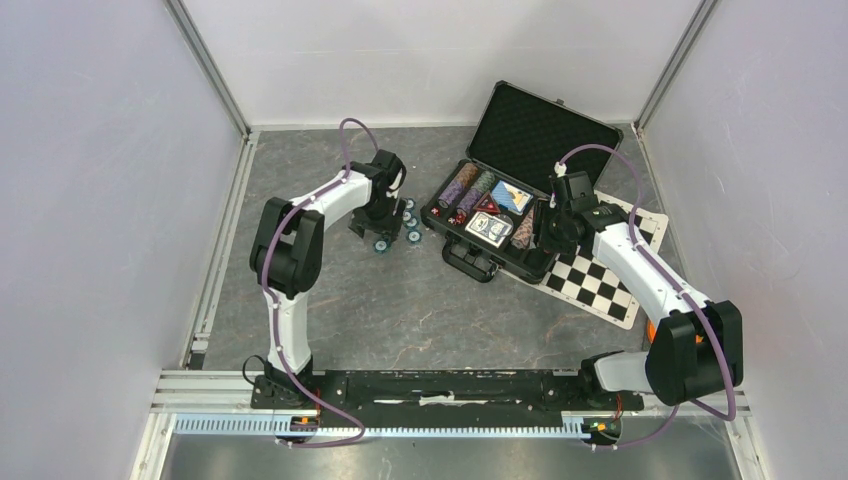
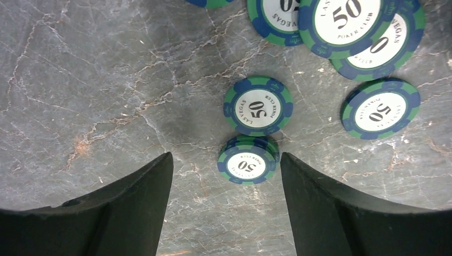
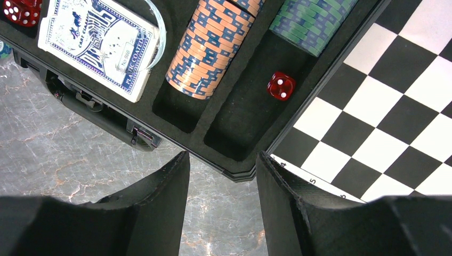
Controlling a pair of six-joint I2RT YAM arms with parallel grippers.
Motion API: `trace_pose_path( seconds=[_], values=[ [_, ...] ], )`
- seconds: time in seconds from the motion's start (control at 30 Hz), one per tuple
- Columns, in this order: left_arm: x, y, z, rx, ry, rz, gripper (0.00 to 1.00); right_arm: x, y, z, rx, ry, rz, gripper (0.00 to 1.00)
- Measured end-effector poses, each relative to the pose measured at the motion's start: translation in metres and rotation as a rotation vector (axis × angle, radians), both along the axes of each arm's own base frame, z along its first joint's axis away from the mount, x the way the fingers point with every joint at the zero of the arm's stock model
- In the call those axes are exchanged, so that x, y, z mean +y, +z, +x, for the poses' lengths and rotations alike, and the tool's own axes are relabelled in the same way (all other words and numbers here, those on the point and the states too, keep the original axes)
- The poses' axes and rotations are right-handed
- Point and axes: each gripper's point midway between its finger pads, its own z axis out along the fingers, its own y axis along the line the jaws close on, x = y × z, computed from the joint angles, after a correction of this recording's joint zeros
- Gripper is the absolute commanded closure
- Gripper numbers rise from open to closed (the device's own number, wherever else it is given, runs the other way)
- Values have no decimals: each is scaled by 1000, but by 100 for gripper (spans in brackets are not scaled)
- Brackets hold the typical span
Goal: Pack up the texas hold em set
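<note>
Lower the wide-open left gripper (image 2: 225,162) squarely around the short chip stack (image 2: 248,159) on the table (image 2: 80,80) left of the case (image 1: 540,125) and pinch gently to avoid toppling it, right gripper (image 3: 223,160) idle and open over the case corner.

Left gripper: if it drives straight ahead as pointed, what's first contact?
Most likely the short stack of 50 chips, which lies between the open fingers of the left gripper. The table is directly under it. Depth is hard to judge here.
</note>
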Motion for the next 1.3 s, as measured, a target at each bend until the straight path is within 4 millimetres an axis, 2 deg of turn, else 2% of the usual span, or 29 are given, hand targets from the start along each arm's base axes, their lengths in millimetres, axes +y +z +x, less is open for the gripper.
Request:
trace_pose_path(
  seconds=[0.23, 0.4, 0.93, 1.03, 1.17, 1.3],
  values=[
    [-4, -2, -6, 21, -7, -27, 16, 0, 0, 0, 1, 0, -1, 46],
    [-4, -8, -17, 55, -11, -38, 22, 0, 0, 0, 1, 0, -1, 46],
    [-12, -9, -10, 31, 14, -76, 34, -1, -1, -1, 5, -1, -2, 46],
    [-12, -9, -10, 27, 15, -78, 40, 0, -1, -1, 5, -1, -2, 46],
    [-12, -10, -9, 23, 16, -79, 53, 0, -1, -1, 5, -1, -2, 46],
    [-12, -10, -9, 21, 18, -80, 60, 0, -1, -1, 5, -2, -1, 46]
  ],
)
